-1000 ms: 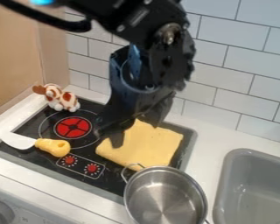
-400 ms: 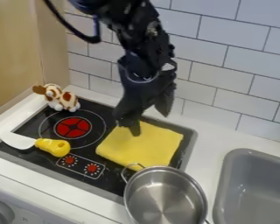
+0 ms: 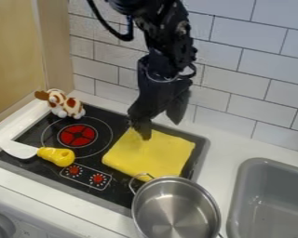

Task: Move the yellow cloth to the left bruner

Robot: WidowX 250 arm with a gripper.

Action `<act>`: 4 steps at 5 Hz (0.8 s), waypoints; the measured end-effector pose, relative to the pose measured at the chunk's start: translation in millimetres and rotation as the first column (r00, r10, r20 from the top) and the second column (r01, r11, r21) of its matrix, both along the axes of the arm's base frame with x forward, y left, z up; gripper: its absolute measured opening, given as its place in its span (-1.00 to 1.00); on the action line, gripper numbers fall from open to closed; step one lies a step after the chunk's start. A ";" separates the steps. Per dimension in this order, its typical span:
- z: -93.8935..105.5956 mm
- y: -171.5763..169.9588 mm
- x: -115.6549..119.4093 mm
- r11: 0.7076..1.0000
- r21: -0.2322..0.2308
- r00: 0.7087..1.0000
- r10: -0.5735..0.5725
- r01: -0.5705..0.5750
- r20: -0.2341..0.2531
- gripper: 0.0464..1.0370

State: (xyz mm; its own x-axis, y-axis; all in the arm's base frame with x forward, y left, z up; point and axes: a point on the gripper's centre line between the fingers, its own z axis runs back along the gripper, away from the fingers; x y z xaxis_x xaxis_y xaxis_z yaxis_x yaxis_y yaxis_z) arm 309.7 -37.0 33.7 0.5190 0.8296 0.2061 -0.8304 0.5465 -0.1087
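My gripper (image 3: 159, 129) hangs over the far edge of the yellow cloth (image 3: 150, 157), its fingers apart with nothing visible between them. The nearer fingertip overlaps the cloth's upper left part; whether it touches cannot be told. Folded flat, the cloth covers the right side of the black stove top. To its left is the left burner (image 3: 77, 135), a red disc inside a thin ring.
A yellow-handled toy knife (image 3: 56, 156) lies front left on the stove. Behind the left burner stands a spotted plush toy (image 3: 67, 105). A metal pot (image 3: 176, 209) sits just in front of the cloth, and a grey sink (image 3: 273, 200) is at right.
Over the last second the gripper has moved back from over the cloth toward its far edge, and lately slightly right. The cloth has stayed in place.
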 end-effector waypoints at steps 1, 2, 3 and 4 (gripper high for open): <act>5.1 0.8 1.2 0.998 0.056 0.999 -0.012 0.015 -0.044 0.92; 5.6 -1.9 -0.5 0.999 0.051 0.998 -0.016 0.019 -0.057 0.92; -0.5 -10.7 -1.4 0.999 0.032 0.997 -0.032 0.034 -0.066 0.92; -10.4 -18.8 -1.1 0.999 0.003 0.997 -0.046 0.046 -0.066 0.92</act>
